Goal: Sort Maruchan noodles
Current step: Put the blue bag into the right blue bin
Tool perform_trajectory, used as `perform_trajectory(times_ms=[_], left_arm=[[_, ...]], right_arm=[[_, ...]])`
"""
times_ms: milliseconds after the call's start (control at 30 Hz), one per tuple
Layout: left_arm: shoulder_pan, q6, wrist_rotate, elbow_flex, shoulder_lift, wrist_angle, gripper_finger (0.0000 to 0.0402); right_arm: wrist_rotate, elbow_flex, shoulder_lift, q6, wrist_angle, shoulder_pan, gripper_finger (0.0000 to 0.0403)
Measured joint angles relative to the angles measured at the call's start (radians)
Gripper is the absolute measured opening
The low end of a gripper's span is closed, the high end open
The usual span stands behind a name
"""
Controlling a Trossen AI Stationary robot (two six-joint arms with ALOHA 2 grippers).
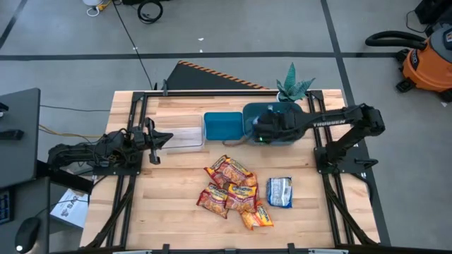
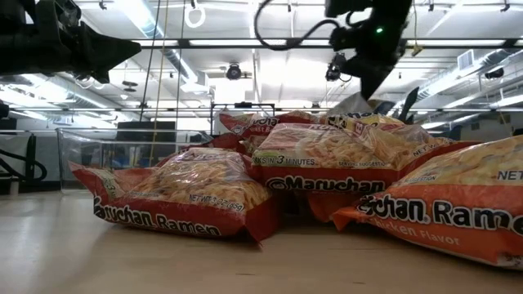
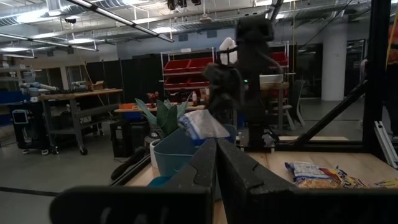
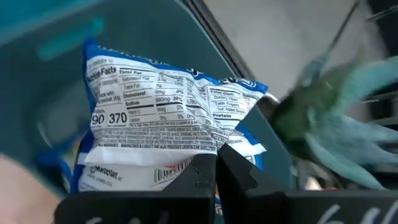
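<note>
Wooden table (image 1: pixel 176 212), right end effector (image 4: pixel 216 163) pinching blue-silver packet (image 4: pixel 168 124) over teal bin (image 1: pixel 296 134), left end effector (image 3: pixel 216 163) pressed together.

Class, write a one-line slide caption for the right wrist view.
Right tool shut on a blue packet, held over a blue bin beside a plant.

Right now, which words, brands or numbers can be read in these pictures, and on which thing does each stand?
"Maruchan", "3 MINUTES": middle orange packet, low view.
"Ramen": left packet.
"Ramen", "Flavor": right packet.
"Total Fat", "Protein", "370": blue-silver packet in the right pincer; its finer print is too small to read.
"TROSSEN": right arm.
</note>
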Motion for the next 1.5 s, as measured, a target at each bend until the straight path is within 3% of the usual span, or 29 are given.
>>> perform_trajectory(times_ms=[233, 567, 767, 1000, 1233, 1500], left_arm=[[0.000, 0.000, 0.000, 0.000, 0.000, 0.000, 0.0018], [0.000, 0.000, 0.000, 0.000, 0.000, 0.000, 0.0018], [0.000, 0.000, 0.000, 0.000, 0.000, 0.000, 0.0018], [0.000, 0.000, 0.000, 0.000, 0.000, 0.000, 0.0018], [0.000, 0.000, 0.000, 0.000, 0.000, 0.000, 0.0018], [0.000, 0.000, 0.000, 0.000, 0.000, 0.000, 0.0018]], right_arm=[[-0.182, 0.000, 0.000, -0.187, 0.199, -0.095, 0.0026], [-0.309, 0.000, 0.000, -0.231, 0.169, -0.107, 0.0087], [-0.411, 0.000, 0.000, -0.212, 0.085, -0.067, 0.0098], [-0.614, 0.000, 0.000, -0.258, 0.106, 0.074, 0.0099], [-0.625, -0.070, 0.000, -0.179, 0.242, 0.278, 0.0100], [-0.630, -0.214, 0.000, 0.013, 0.357, 0.411, 0.0121]])
